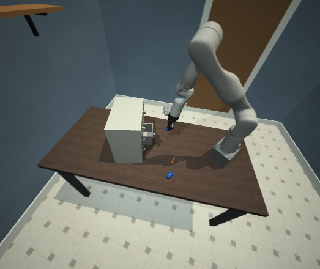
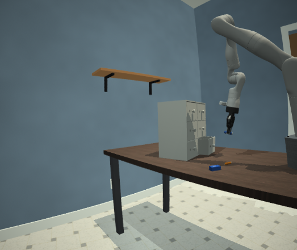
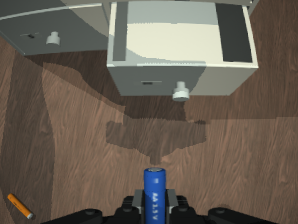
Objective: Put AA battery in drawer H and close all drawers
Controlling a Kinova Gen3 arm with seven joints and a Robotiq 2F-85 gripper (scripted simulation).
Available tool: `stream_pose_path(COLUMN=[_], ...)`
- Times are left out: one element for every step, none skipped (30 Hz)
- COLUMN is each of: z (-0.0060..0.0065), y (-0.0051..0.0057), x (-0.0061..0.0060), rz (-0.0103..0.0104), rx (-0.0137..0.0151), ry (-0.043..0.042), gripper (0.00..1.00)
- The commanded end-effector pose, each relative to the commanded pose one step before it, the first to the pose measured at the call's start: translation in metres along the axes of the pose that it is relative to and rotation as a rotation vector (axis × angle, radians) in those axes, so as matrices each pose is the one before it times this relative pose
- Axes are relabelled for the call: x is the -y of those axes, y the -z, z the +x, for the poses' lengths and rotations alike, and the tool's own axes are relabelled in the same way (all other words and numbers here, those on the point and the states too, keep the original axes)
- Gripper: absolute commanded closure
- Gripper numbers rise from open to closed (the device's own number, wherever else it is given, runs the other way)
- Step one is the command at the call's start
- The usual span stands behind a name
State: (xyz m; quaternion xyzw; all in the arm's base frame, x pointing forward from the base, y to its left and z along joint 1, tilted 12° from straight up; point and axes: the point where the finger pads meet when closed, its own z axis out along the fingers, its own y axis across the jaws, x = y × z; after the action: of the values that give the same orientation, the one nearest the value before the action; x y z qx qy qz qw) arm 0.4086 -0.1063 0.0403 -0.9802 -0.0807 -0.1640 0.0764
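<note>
The white chest [image 1: 127,143] [image 2: 172,130] stands upright on the table, its drawer fronts toward the robot's base. One bottom-row drawer [image 2: 206,146] [image 3: 175,45] is pulled out and looks empty where its inside shows; its label is too small to read. The other drawers in view look pushed in. My gripper [image 1: 169,129] [image 2: 229,132] [image 3: 155,202] is shut on the blue AA battery [image 3: 154,187] [image 2: 226,132], gripping it from both sides. It holds the battery above the table, in front of the open drawer and higher than its rim, not over it.
An orange stick-like thing [image 1: 172,160] [image 2: 228,163] [image 3: 20,206] and a blue box [image 1: 169,175] [image 2: 214,167] lie on the table [image 1: 78,147] in front of the chest, toward the near edge. A wall shelf [image 2: 132,75] hangs behind the chest.
</note>
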Motion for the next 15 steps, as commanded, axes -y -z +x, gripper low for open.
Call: stream_pose_path(z=[-0.00191, -0.00016, -0.00007, 0.00012, 0.00011, 0.00009, 0.00007, 0.00005, 0.00003, 0.0, 0.0, 0.0, -0.00002, -0.00004, -0.00007], y=[0.00117, 0.00009, 0.00002, -0.00013, -0.00011, -0.0001, -0.00008, -0.00007, -0.00005, -0.00004, 0.0, 0.0, -0.00002, 0.0, 0.00001], x=[-0.00148, -0.00004, -0.00002, 0.00003, 0.00002, 0.00002, 0.00001, 0.00001, 0.0, 0.0, 0.0, 0.0, -0.00001, -0.00001, -0.00001], rz=[-0.00149, -0.00031, -0.00014, 0.00024, 0.0002, 0.00017, 0.00013, 0.00009, 0.00005, 0.00002, 0.0, 0.0, -0.00001, -0.00004, -0.00007], rx=[-0.00786, -0.00336, -0.00335, -0.0034, -0.00336, -0.00332, -0.00327, -0.00323, -0.00318, -0.00312, 0.0, 0.0, -0.00306, -0.003, -0.00294], ry=[-0.00666, -0.00005, 0.0, 0.00009, 0.00007, 0.00006, 0.00005, 0.00003, 0.00002, 0.00001, 0.0, 0.0, 0.0, -0.00001, -0.00002], gripper=[0.91, 0.91, 0.91, 0.91, 0.91, 0.91, 0.91, 0.91, 0.91, 0.91, 0.91, 0.91, 0.91, 0.91, 0.91])
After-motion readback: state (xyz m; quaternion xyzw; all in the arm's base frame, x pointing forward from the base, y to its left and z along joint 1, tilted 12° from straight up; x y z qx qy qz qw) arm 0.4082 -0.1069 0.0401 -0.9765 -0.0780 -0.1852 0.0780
